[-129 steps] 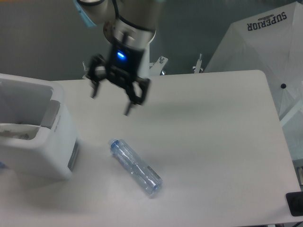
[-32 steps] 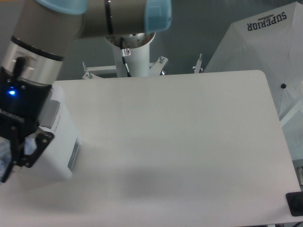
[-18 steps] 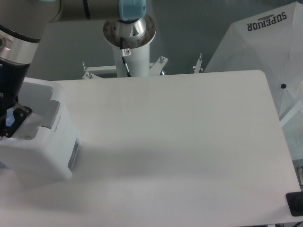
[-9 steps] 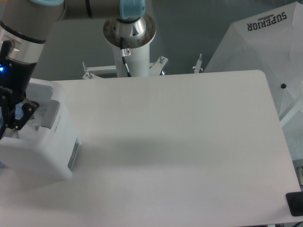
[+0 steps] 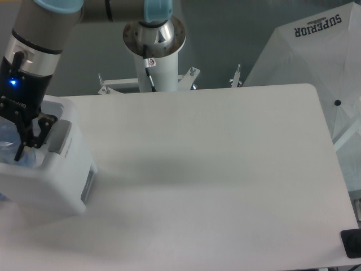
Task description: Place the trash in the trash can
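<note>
The white counter (image 5: pixel 214 169) is seen bare of trash beside the trash can (image 5: pixel 62 180) at its left edge. The pincer (image 5: pixel 25 132), lifted slightly since a moment ago, is held over the can's opening. A bluish bottle (image 5: pixel 11 141) is glimpsed there; whether it is gripped or released cannot be told.

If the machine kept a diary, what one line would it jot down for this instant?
arm: over bin | pincer: inside bin opening, grip unclear | bottle: bluish shape in bin | table: no trash visible
</note>
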